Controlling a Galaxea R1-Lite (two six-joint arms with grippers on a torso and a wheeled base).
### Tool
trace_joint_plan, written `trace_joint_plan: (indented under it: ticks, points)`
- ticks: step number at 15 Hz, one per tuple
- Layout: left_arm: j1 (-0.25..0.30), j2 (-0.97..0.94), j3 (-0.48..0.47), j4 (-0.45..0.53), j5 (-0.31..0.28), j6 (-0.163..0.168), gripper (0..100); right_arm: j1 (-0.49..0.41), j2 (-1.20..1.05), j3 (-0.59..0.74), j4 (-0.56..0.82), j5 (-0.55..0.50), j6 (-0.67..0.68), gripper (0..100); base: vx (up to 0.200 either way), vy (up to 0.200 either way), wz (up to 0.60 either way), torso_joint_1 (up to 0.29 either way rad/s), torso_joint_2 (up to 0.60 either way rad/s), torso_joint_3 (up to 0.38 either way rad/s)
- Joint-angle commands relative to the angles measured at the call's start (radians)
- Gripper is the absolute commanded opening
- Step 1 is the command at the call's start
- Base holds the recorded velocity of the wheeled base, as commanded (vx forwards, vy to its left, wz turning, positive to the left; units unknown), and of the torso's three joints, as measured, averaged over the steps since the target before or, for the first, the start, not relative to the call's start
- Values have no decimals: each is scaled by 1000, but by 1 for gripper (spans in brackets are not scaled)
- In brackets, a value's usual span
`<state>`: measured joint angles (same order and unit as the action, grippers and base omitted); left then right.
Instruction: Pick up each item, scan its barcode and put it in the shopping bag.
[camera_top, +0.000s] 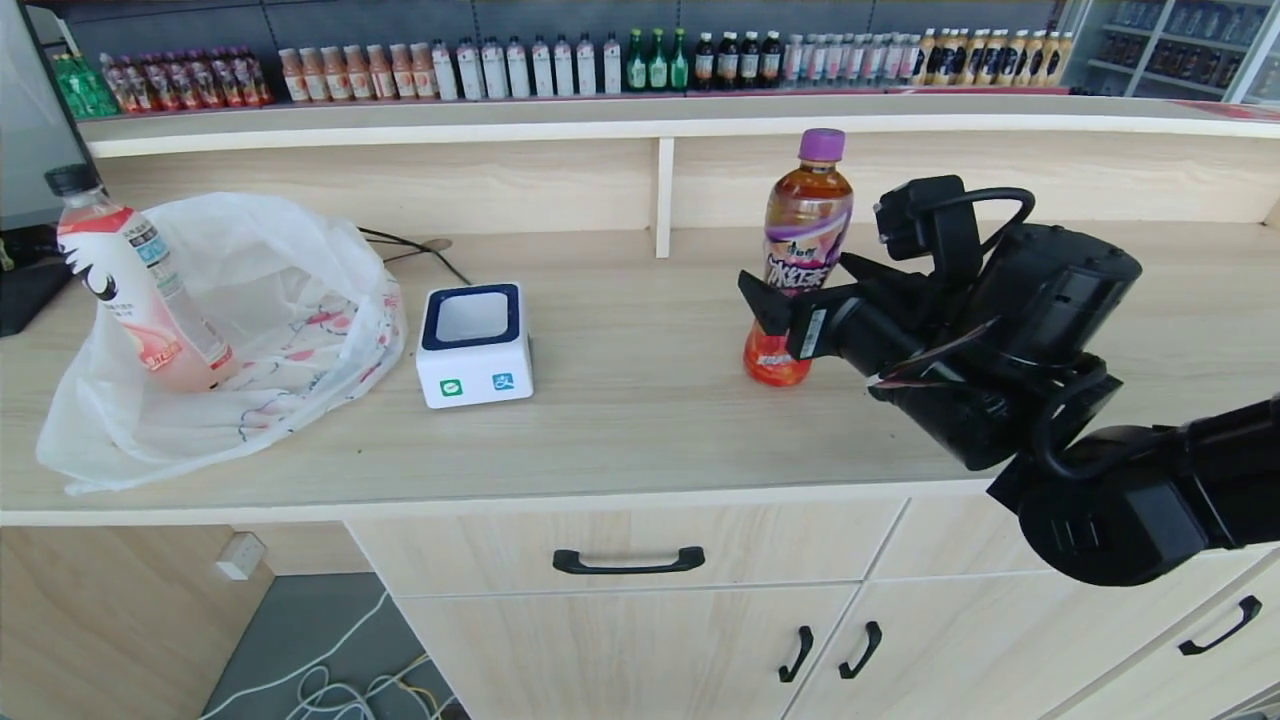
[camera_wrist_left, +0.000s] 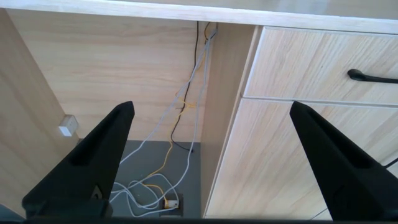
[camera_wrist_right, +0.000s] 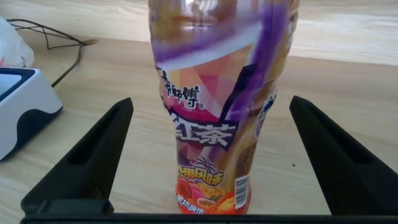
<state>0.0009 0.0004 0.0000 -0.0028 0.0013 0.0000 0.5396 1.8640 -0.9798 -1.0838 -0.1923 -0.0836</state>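
Observation:
A purple-capped tea bottle (camera_top: 800, 255) stands upright on the wooden counter (camera_top: 640, 420) right of centre. My right gripper (camera_top: 790, 310) is at its lower half, open, one finger on each side of the bottle (camera_wrist_right: 217, 118) without pressing it. The white scanner box (camera_top: 473, 343) with a dark-rimmed window sits left of centre. Further left, the translucent shopping bag (camera_top: 290, 320) lies open with a pink black-capped bottle (camera_top: 135, 285) leaning in it. My left gripper (camera_wrist_left: 208, 162) hangs open below the counter, in front of the cabinet, holding nothing.
A raised back ledge (camera_top: 660, 125) with a vertical divider runs behind the counter. The scanner's cable (camera_top: 415, 245) trails toward the back wall. Drawers with black handles (camera_top: 628, 562) front the cabinet below. Loose cables (camera_wrist_left: 155, 186) lie on the floor under the counter.

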Motion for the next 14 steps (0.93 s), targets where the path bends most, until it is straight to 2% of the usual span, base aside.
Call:
trace_joint_plan:
  ticks: [1,6,14]
  points:
    - [1,0,0,0,0,0,100,3,49,-56,2,1,1,100,0,0,0,0,0,0]
    - [1,0,0,0,0,0,100,-1,83,-83,12,-47,2,100,0,0,0,0,0,0]
    - [1,0,0,0,0,0,100,-10,95,-114,10,-52,4,100,0,0,0,0,0,0]
